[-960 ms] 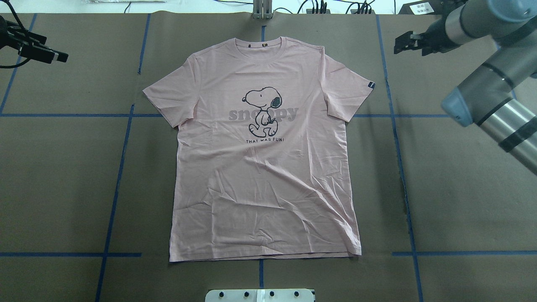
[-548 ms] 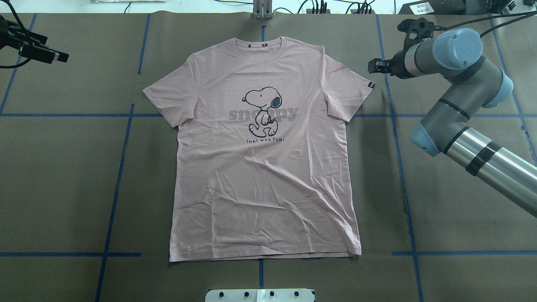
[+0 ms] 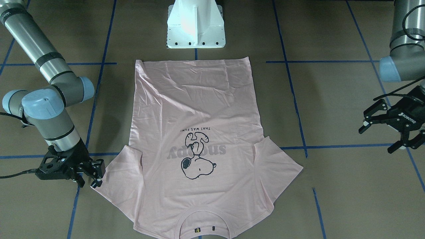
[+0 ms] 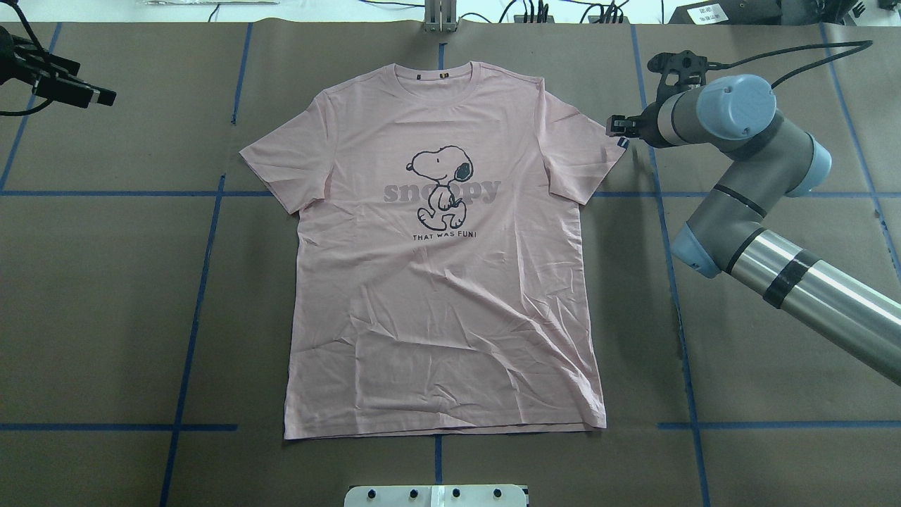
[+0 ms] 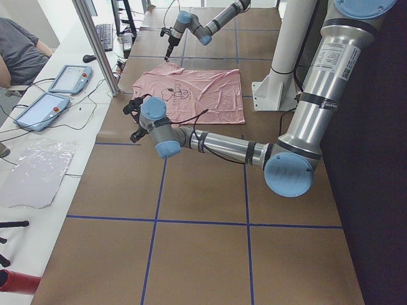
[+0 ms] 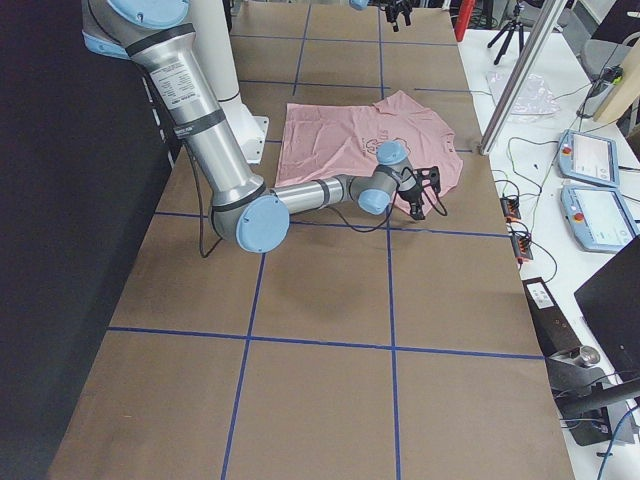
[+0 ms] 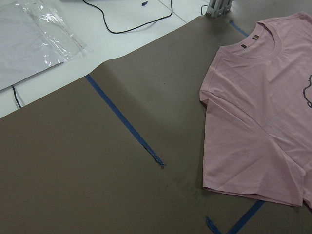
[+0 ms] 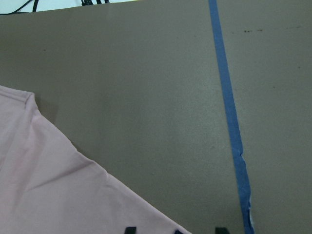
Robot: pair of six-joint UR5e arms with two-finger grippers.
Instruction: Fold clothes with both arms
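The pale pink Snoopy T-shirt (image 4: 450, 282) lies flat, print up, collar at the far side, in the middle of the table; it also shows in the front-facing view (image 3: 196, 109). My right gripper (image 4: 618, 127) is open and low at the outer edge of the shirt's right sleeve (image 4: 584, 151), also seen from the front (image 3: 98, 174). In the right wrist view the sleeve corner (image 8: 44, 185) lies just ahead of the fingertips (image 8: 129, 229). My left gripper (image 3: 377, 140) is open and empty, well left of the shirt (image 4: 88, 88). The left wrist view shows the left sleeve (image 7: 243, 156).
Brown paper with blue tape lines (image 4: 204, 260) covers the table. The white pedestal base (image 3: 196, 26) stands at the near edge by the shirt's hem. A metal post (image 4: 440, 14) and cables lie at the far edge. Tablets (image 5: 67, 77) and a plastic bag (image 7: 34, 34) lie on the side bench.
My right arm has swung in leftward and lower, bringing its gripper from the far right to the edge of the right sleeve. The left gripper and the shirt have not moved.
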